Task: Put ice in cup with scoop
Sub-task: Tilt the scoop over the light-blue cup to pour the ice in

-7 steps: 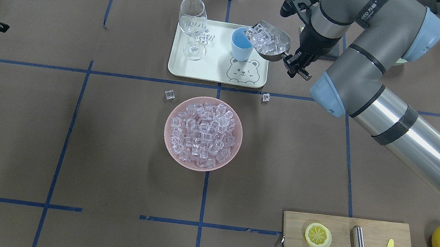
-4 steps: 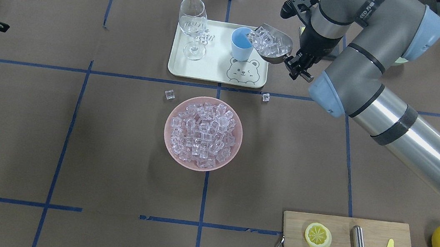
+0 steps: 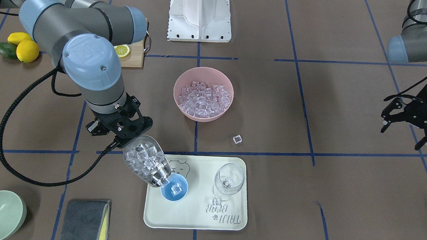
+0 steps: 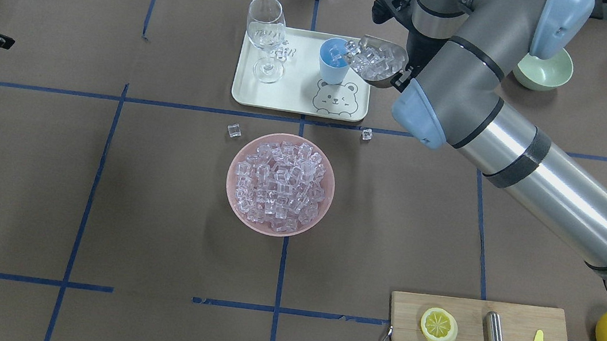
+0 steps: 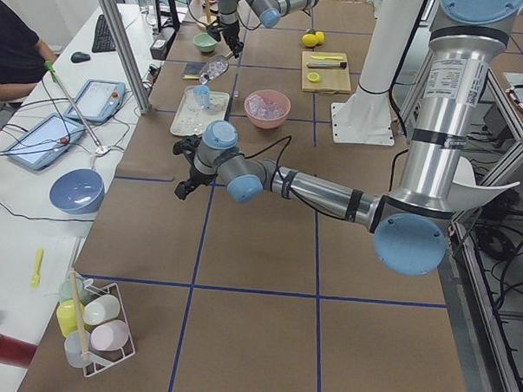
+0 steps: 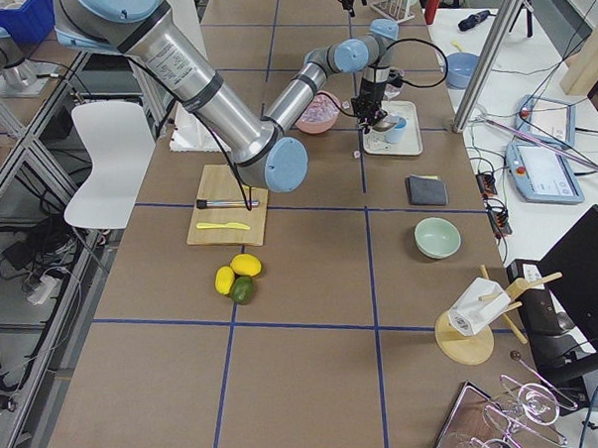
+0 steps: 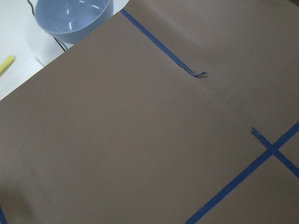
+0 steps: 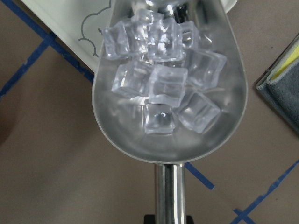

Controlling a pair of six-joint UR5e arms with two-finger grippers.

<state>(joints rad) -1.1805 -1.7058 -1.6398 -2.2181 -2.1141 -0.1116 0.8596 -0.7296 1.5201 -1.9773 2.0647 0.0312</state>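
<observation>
Clearly the pour is under way: the right jaws pinch the thin handle of the scoop (image 3: 146, 163), which tilts partway at the rim of the cup (image 3: 167, 195) on the tray (image 3: 194, 220). Most of the ice (image 8: 161, 88) sits in the trough, and at least one cube lies in the cup. The next move probably calls for a steeper tilt with the lip kept over the opening, or cubes could skip onto the tray. The wine glass (image 3: 228, 180) stands near the cup but apart from it. The pink bowl (image 3: 179, 83) of spare ice and a stray cube (image 3: 237, 139) lie beyond on the surface. The left jaws hang spread and empty, well away.
</observation>
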